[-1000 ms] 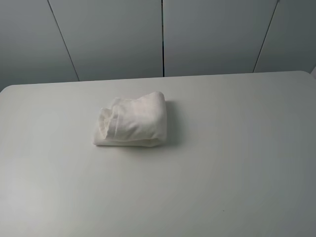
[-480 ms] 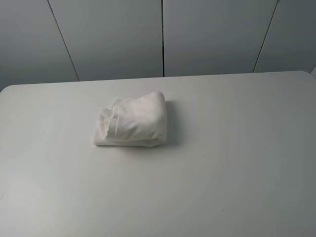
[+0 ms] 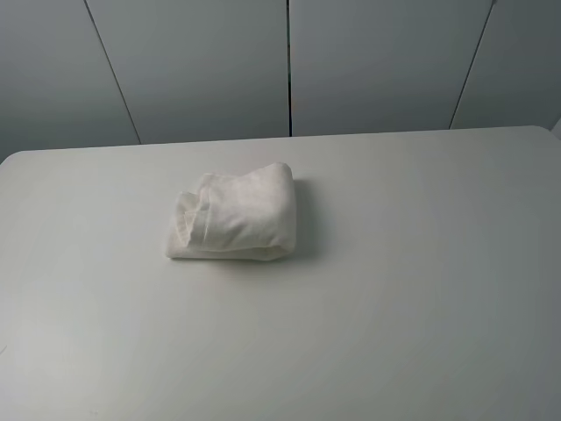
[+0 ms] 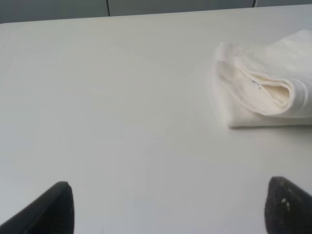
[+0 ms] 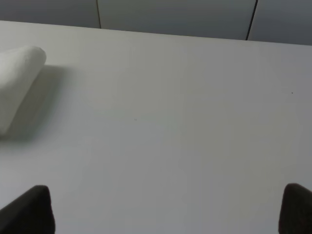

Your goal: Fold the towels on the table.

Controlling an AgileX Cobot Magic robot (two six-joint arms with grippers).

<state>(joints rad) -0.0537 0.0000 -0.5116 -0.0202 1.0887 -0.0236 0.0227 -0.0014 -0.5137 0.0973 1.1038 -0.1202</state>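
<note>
A white terry towel (image 3: 234, 215) lies folded into a thick bundle on the white table (image 3: 412, 263), left of centre and toward the back. Its layered open end faces left. The left wrist view shows that end with stacked folds (image 4: 265, 87). The right wrist view shows only its rounded folded edge (image 5: 17, 80). My left gripper (image 4: 168, 209) is open, its two dark fingertips (image 4: 51, 207) wide apart above bare table, well short of the towel. My right gripper (image 5: 165, 209) is open too, fingertips (image 5: 31, 209) wide apart, away from the towel. Neither gripper shows in the high view.
A grey panelled wall (image 3: 289, 61) with dark seams rises behind the table's far edge. The table's rounded back corners (image 3: 13, 158) show at left and right.
Faint small marks at the table's lower left have appeared since the earliest frame. The towel has not moved.
</note>
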